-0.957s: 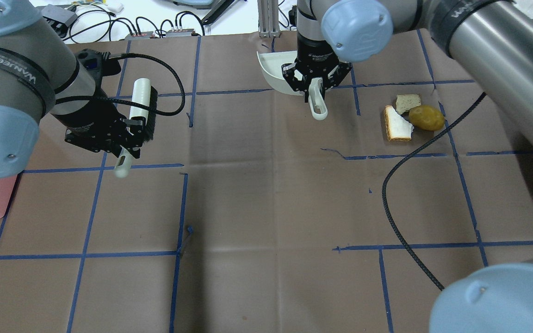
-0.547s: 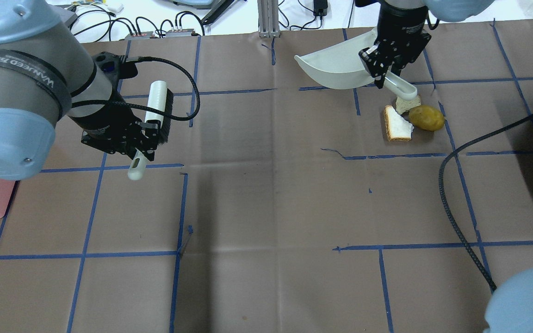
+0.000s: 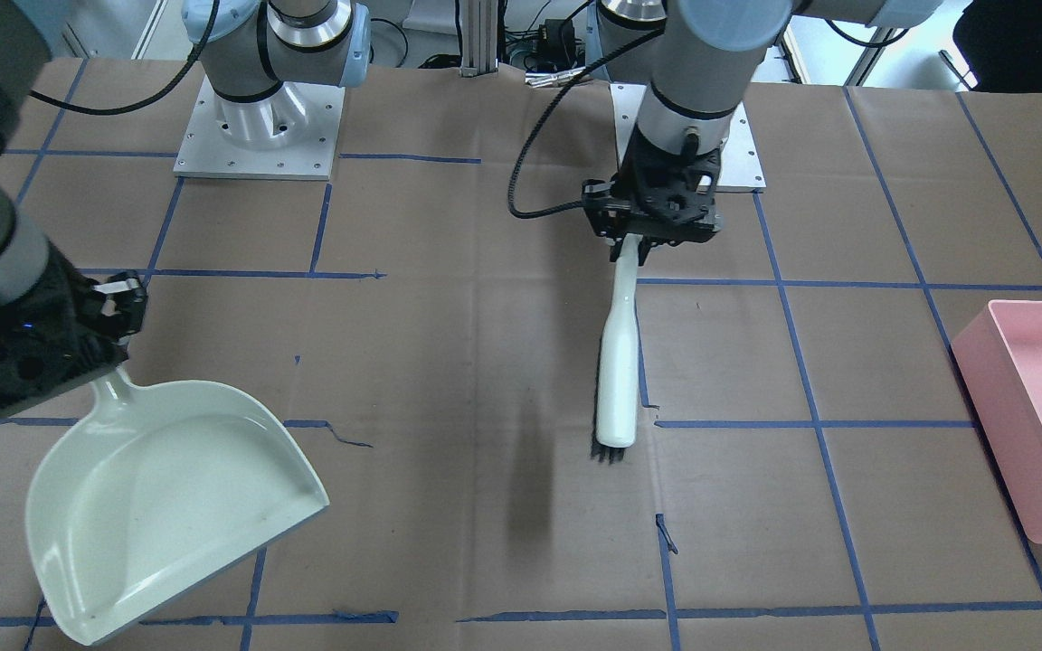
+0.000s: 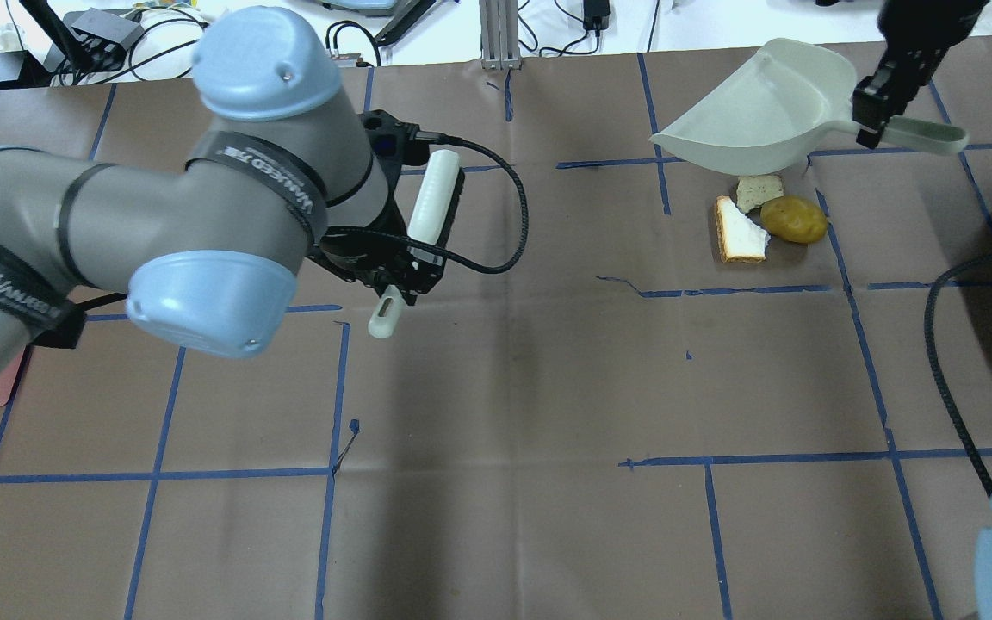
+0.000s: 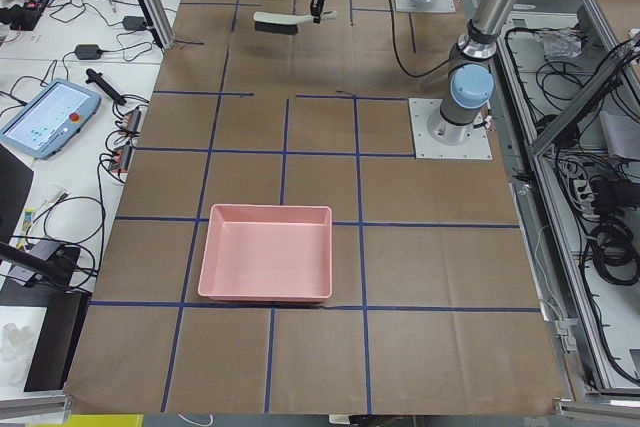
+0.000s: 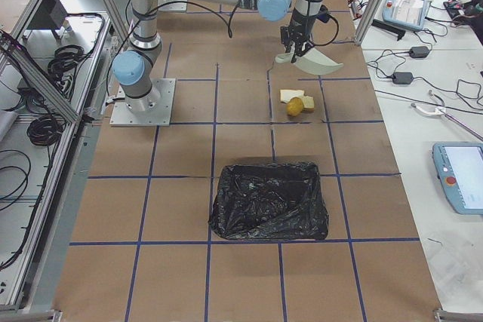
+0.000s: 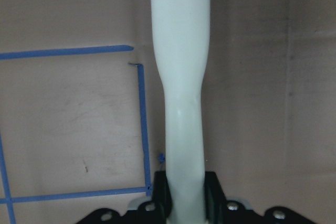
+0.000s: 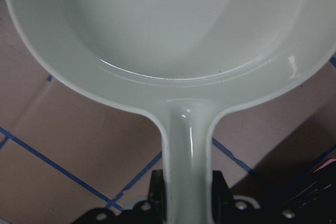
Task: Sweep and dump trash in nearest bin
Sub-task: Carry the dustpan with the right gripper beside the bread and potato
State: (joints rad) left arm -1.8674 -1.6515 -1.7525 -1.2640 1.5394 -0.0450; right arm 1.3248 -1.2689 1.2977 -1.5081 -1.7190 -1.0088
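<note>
The trash lies together at the table's far right: a yellow-brown potato-like lump [image 4: 794,220], a white bread slice [image 4: 739,231] and a torn tan bread piece [image 4: 759,191]. They also show in the exterior right view [image 6: 294,105]. My right gripper [image 4: 873,105] is shut on the handle of a pale green dustpan [image 4: 763,112], held raised just beyond the trash. My left gripper [image 4: 394,277] is shut on the handle of a white brush [image 4: 431,198] with black bristles, left of the table's middle. In the front-facing view the dustpan [image 3: 168,488] hides the trash.
A black-bagged bin [image 6: 268,200] stands on the robot's right side, close to the trash. A pink bin [image 3: 1037,407] stands at the robot's left end. A black cable [image 4: 944,344] hangs over the right side. Blue tape lines grid the brown table cover.
My right gripper has carried the dustpan right and further back, past the trash. My left arm has moved right with the brush, toward the table's middle.
</note>
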